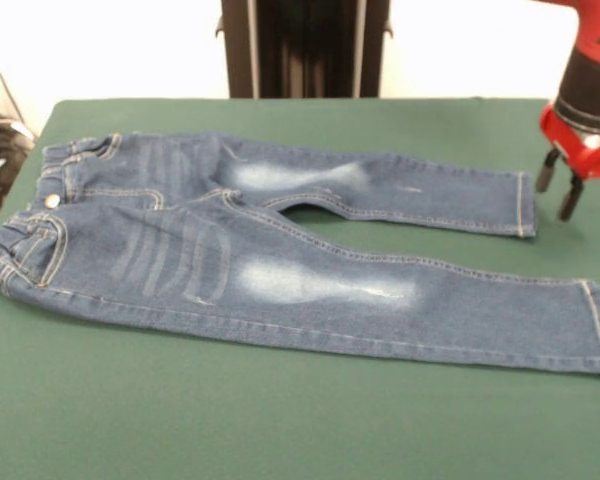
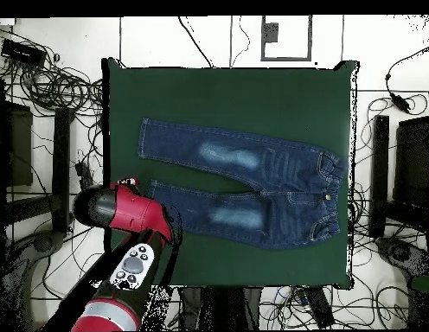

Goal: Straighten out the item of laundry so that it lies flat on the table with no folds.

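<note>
The dark blue jeans [image 1: 180, 250] lie spread on the green table [image 1: 280, 420], waistband at the left, both legs stretched to the right and slightly apart. Faded patches show on the thighs. My gripper [image 1: 560, 185] hangs at the far right, just beyond the hem of the far leg, a little above the cloth. It is open and holds nothing. In the overhead view the jeans [image 2: 287, 173] lie across the table [image 2: 227, 95], waistband to the right, and the red arm [image 2: 123, 207] covers the gripper by the left hem of the nearer leg.
The robot's dark pedestal [image 1: 305, 45] stands behind the table's far edge. Cables [image 2: 54, 86] and black stands [image 2: 378, 173] surround the table on the floor. Green cloth lies bare in front of the jeans.
</note>
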You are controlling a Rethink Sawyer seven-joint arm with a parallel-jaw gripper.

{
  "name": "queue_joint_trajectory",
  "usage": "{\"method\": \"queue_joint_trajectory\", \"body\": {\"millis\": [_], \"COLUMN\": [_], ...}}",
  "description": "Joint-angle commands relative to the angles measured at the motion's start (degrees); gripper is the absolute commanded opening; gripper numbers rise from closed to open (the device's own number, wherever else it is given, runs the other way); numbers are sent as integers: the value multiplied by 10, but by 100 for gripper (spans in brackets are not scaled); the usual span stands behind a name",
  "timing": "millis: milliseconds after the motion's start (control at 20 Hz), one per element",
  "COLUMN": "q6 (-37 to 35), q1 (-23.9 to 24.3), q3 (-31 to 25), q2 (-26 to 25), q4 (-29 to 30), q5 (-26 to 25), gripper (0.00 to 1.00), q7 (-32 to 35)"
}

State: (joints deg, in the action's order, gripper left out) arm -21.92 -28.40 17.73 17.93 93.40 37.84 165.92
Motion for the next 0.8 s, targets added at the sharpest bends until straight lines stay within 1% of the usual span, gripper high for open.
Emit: {"method": "queue_joint_trajectory", "body": {"millis": [50,150,200,300,450,650,700,800], "q6": [54,56,69,72,82,87,90,108], "q1": [0,-1,9,12,30,39,47,87], "q3": [-74,-66,-71,-70,-85,-93,-99,-140], "q2": [-7,-6,-6,-6,-1,-9,-12,-10], "q4": [99,106,116,121,131,119,116,119], "q5": [-22,-28,-33,-37,-49,-58,-62,-75], "gripper": [100,100,100,100,100,100,100,100], "q7": [52,52,47,46,35,35,31,8]}}
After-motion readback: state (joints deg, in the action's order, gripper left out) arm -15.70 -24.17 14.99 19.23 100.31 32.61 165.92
